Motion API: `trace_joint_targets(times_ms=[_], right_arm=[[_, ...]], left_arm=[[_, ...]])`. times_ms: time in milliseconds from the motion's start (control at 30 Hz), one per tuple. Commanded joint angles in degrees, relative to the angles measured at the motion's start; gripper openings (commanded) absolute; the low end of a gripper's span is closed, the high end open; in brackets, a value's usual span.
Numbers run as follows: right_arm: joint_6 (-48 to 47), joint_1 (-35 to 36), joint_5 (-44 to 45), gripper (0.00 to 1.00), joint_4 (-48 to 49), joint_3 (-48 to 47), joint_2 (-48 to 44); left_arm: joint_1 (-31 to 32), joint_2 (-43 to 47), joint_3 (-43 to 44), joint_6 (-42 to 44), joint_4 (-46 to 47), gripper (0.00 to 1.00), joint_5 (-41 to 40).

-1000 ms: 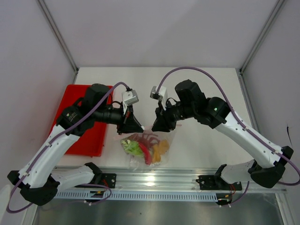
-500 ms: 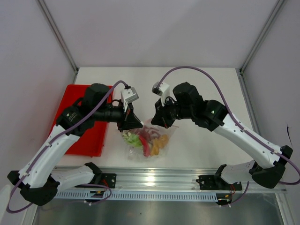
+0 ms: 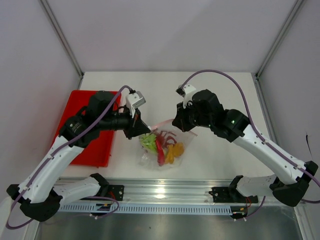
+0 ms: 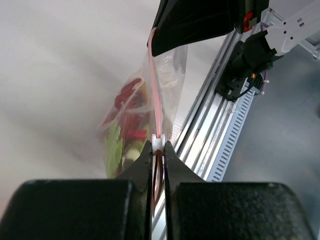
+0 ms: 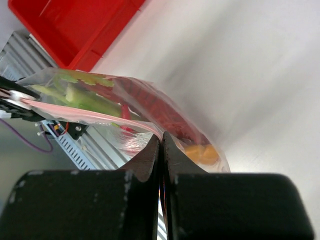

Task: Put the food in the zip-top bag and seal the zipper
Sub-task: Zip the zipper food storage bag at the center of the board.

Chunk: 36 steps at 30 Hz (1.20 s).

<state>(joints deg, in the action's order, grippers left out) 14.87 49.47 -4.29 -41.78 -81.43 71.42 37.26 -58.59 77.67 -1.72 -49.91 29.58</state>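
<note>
The zip-top bag point(image 3: 164, 149) hangs between my two grippers over the table's front middle. The food is inside it: green stalks point(image 3: 149, 142), a red chili point(image 3: 159, 151) and yellow-orange pieces point(image 3: 174, 151). The pink zipper point(image 4: 154, 80) runs taut from one gripper to the other. My left gripper point(image 4: 158, 148) is shut on the zipper's end, just behind the white slider point(image 4: 158, 142). My right gripper point(image 5: 161, 138) is shut on the bag's top edge, short of the far corner. Green stalks point(image 5: 82, 95), the red crab point(image 5: 160, 115) and an orange piece point(image 5: 202, 153) show through the plastic.
A red tray point(image 3: 92, 145) lies at the left under my left arm, seen also as the red tray point(image 5: 75, 25) from the right wrist. The aluminium rail point(image 3: 165, 192) runs along the near edge, close below the bag.
My right gripper has shut on the bag's top edge and moved to the right. The zipper is now stretched between the grippers, and the bag has shifted a little right.
</note>
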Motion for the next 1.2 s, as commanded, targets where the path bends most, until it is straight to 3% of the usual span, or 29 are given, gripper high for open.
trace_joint_targets(times_ms=[0,433,700,1000,1100,1133,1167], right_arm=[[0.86,-2.62,7.81,0.00,-3.66,1.09,-1.90],[1.12,-3.42,8.79,0.00,-6.65,0.75,-1.72],[0.42,-3.33,6.23,0.00,-5.42,1.18,-0.14],[0.42,-3.42,9.04,0.00,-6.29,1.27,-1.37],[0.60,-3.51,9.22,0.00,-6.56,1.27,-1.63],[0.77,-3.51,9.22,0.00,-6.47,1.27,-1.63],[0.94,-3.42,9.13,0.00,-6.47,1.27,-1.55]], left_arm=[[0.19,3.39,0.03,-1.80,-1.86,0.01,-2.33],[-0.34,8.04,-0.76,-5.05,-4.14,0.01,-6.91],[-0.43,13.50,-8.76,-10.05,-0.45,0.16,-8.84],[-0.52,14.47,-8.68,-10.85,-1.15,0.09,-12.27],[-0.60,14.99,-8.67,-10.77,-1.24,0.18,-12.88],[-0.52,15.08,-8.67,-10.85,-1.16,0.36,-13.23],[-0.52,15.17,-8.67,-10.85,-1.15,0.45,-13.67]])
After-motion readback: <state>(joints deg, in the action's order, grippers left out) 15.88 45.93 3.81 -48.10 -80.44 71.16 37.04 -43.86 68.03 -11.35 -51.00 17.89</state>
